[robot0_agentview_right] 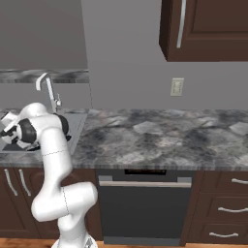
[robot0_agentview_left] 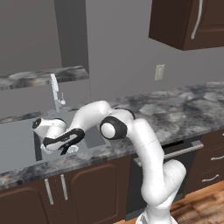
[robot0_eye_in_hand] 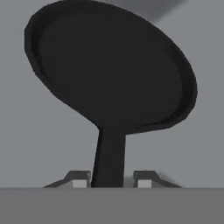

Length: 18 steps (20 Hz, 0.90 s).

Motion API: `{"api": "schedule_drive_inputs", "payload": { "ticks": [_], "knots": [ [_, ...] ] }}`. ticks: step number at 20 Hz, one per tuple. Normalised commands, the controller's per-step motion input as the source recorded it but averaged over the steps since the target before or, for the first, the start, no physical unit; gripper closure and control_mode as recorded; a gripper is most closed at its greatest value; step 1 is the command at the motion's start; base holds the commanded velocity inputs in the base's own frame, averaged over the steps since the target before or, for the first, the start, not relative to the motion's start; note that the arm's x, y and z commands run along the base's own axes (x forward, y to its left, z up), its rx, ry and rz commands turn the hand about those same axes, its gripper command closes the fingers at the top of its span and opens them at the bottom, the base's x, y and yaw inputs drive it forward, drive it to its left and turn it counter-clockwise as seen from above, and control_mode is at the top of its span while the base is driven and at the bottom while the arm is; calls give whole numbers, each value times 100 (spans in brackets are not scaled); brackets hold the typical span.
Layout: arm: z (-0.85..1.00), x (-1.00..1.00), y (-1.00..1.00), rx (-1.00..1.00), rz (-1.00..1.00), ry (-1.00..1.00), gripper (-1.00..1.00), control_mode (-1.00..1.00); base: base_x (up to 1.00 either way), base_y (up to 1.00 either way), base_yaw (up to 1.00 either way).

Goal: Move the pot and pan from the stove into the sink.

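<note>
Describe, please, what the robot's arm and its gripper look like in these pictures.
The arm is glossy white, built of rounded tubular links with dark round joint caps. Its hand is black and white. The gripper ends in two small dark finger tips with pale pads. No cables are visible.

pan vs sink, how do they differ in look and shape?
Colour: the pan is matte black, while the sink is plain grey.
Shape: the pan is a round, shallow dish with a straight handle. The sink is a rectangular basin recessed into the counter.
Size: the pan is the smaller. In the hand view, grey basin surface shows all around it.
Shared: both have flat, unpatterned surfaces.
</note>
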Motion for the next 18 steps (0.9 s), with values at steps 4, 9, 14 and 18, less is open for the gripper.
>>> {"api": "schedule_drive_inputs", "payload": {
  "ticks": [4,9,14,18],
  "knots": [
    [52,13,0,3,-7,0,-100,-100,0,0,0],
    [81,-9,-5,3,-8,-5,-100,-100,0,0,0],
    [84,-47,-22,5,-1,-17,-100,-100,0,0,0],
    [93,-55,-21,7,-5,-17,-100,-100,0,0,0]
  ]
}}
